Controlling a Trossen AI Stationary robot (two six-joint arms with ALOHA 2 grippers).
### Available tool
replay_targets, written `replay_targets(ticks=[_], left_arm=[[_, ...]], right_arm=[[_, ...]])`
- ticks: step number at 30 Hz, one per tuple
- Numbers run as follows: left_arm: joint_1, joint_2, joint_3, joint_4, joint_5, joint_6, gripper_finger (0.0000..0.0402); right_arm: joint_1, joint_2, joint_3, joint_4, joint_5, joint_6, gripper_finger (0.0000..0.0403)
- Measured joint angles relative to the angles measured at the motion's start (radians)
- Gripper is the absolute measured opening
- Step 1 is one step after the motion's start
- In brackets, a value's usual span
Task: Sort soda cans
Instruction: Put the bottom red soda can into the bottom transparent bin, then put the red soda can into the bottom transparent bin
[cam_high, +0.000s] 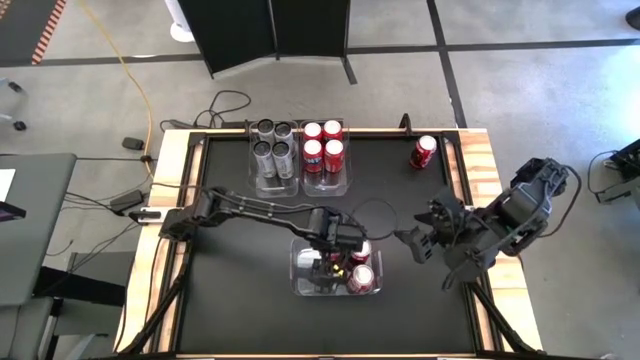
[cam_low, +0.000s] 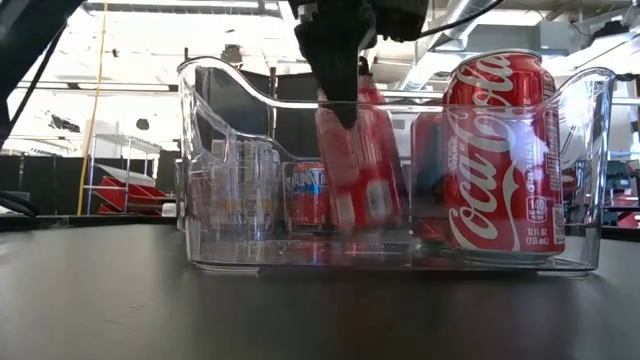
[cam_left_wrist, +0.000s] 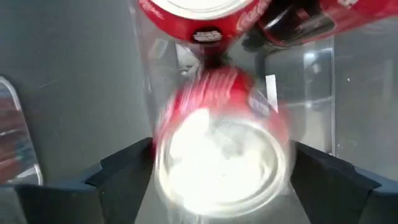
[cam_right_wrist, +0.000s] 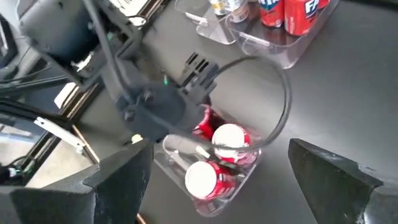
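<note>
Red can (cam_left_wrist: 221, 149) blurs between left gripper (cam_high: 335, 262) jaws, label unreadable.

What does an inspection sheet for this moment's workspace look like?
Surface: black table top, wooden edge.
Job's things: silver cans and red cans in two far bins; one red can standing alone; red cans in the near bin.
Clutter: nothing seen.
Grippers: left gripper in the near bin, around a red can; right gripper open, beside it.
Cables: black cables, yellow cord on floor.
Surroundings: dark partition.
</note>
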Motion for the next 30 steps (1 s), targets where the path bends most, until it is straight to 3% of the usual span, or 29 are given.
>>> replay_targets(ticks=[11,18,24,30], left_arm=[[0.003,-0.002,-0.003,0.092,0.002,-0.032,0.0357],[-0.001,-0.003,0.063,-0.083,-0.001,-0.091,0.0358],[-0.005,-0.004,0.195,-0.265,-0.004,-0.135,0.0359],[-0.020,-0.100,0.171,-0.212,-0.057,-0.162,0.0359]], right_arm=[[0.065,0.026,0.000,0.000,0.011,0.041,0.0385],[0.063,0.031,-0.042,0.001,0.040,0.056,0.0385],[-0.054,0.027,-0.128,-0.001,0.003,0.132,0.0385],[-0.230,0.026,-0.144,0.000,-0.038,0.055,0.0385]])
